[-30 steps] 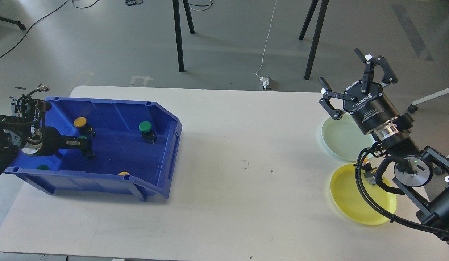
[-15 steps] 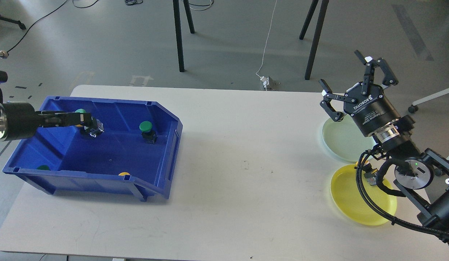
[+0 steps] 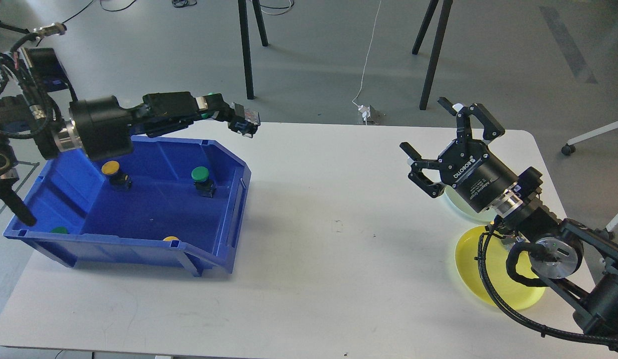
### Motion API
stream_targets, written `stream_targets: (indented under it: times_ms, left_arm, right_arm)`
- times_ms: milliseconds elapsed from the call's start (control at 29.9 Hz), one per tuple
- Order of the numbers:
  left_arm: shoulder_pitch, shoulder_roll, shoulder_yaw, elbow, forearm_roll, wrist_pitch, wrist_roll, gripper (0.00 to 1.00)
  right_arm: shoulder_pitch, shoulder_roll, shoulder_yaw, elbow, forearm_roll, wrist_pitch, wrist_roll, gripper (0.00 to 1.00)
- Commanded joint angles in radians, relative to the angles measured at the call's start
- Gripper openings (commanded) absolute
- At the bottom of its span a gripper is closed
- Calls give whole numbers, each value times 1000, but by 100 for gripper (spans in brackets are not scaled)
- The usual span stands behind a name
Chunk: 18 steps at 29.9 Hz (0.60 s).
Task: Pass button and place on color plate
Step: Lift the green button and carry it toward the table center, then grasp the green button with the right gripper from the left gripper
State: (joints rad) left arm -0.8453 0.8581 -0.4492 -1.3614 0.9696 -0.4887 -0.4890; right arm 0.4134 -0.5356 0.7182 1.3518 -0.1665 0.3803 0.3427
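My left gripper [image 3: 228, 113] is shut on a green-capped button [image 3: 244, 122] with a black body and holds it in the air over the far right corner of the blue bin [image 3: 139, 239]. My right gripper [image 3: 448, 147] is open and empty, raised above the table and facing left. Behind it lies a pale green plate [image 3: 454, 202], mostly hidden by the gripper. A yellow plate [image 3: 476, 271] lies nearer, partly under my right arm.
The bin holds a yellow button [image 3: 110, 169], a green button [image 3: 200, 174], another green one [image 3: 59, 230] and another yellow one [image 3: 170, 239] at its front wall. The white table [image 3: 338, 259] lies between bin and plates. Stand legs are on the floor beyond.
My left gripper has lifted a green button out of the bin and carried it up and to the right. My right gripper has moved left and lower, still open.
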Motion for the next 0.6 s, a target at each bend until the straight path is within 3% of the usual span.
stream_targets:
  times_ms: [0, 568]
  left_arm:
    - [8, -108, 4, 67, -26, 0, 0, 10]
    - [32, -232, 14, 189, -15, 0, 0, 10]
  right_arm:
    - [8, 41, -57, 10, -1, 0, 1, 99]
    - [217, 270, -240, -108, 13, -43, 10, 99]
